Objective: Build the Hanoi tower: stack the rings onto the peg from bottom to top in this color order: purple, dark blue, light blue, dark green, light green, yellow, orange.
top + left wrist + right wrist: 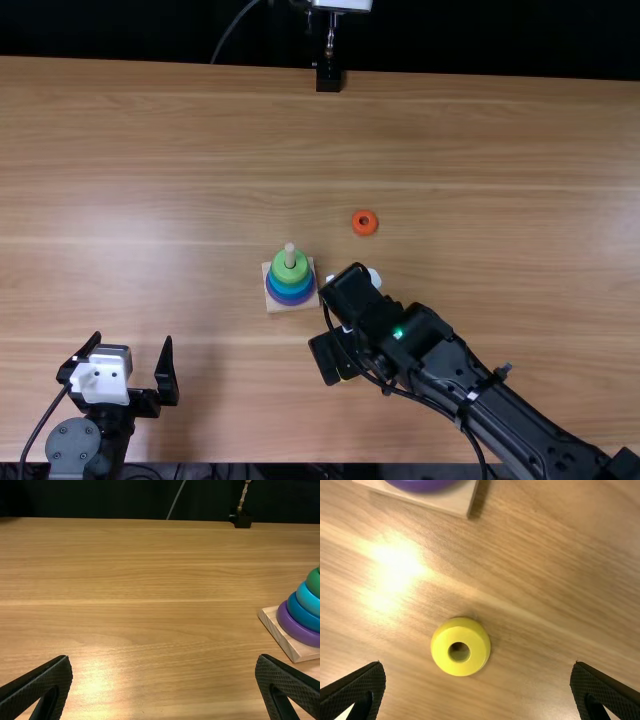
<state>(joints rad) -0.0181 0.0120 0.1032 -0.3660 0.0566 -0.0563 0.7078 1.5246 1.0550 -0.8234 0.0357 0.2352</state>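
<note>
Seen from above, the right gripper (pixel 329 358) points down at the tower's (pixel 290 290) five o'clock, the left gripper (pixel 133 342) forward at eight; both spread.

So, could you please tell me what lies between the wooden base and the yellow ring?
The right wrist view shows bare tabletop between the wooden base and the yellow ring.

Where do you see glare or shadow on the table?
Right wrist view: strong white glare on the light brown wooden table, dark shadow beside the pale wooden base; left wrist view: softer glare; top view: pale sheen left of centre.
</note>
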